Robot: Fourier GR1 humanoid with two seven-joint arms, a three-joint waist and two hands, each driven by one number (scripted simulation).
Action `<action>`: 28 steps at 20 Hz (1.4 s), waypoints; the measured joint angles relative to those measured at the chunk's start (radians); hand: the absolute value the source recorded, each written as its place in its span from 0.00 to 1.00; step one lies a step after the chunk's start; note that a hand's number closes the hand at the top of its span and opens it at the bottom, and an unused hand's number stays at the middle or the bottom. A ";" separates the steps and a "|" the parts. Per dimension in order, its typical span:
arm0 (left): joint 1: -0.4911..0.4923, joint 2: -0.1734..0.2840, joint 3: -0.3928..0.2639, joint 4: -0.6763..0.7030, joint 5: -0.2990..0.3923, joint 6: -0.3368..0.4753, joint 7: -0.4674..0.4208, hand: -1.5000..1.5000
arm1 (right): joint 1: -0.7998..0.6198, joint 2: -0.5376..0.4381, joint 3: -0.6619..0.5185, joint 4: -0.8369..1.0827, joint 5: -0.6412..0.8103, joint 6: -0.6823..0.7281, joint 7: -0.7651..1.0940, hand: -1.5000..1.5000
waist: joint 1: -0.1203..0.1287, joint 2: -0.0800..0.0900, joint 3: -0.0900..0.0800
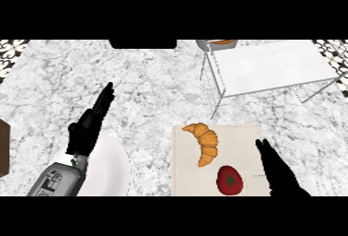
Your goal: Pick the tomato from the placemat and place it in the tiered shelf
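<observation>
A red tomato (230,180) lies near the front edge of a beige placemat (241,138). The white tiered shelf (268,67) on thin metal legs stands at the back right. My right hand (277,169) is open, fingers straight, just right of the tomato and apart from it. At the left my left hand (88,126) is open too, fingers pointing away, over the counter beside a white plate.
An orange croissant (205,142) lies on the placemat behind the tomato. A white plate (108,168) sits under my left forearm. A brown object (4,148) shows at the left edge, and a small bowl (217,44) stands behind the shelf.
</observation>
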 measured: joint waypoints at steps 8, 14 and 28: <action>0.003 -0.003 0.038 0.013 -0.007 -0.033 -0.014 0.50 | 0.003 0.126 0.012 0.041 0.107 0.054 -0.001 0.00 | -0.001 0.002 0.001; -0.003 -0.033 0.040 0.001 -0.034 -0.026 0.011 0.50 | 0.019 0.192 -0.016 0.101 0.139 0.080 -0.034 0.00 | 0.000 0.002 0.001; 0.030 -0.055 0.082 -0.042 -0.075 -0.069 0.027 0.50 | 0.074 0.273 -0.061 0.207 0.202 0.117 -0.091 0.00 | 0.001 0.002 0.001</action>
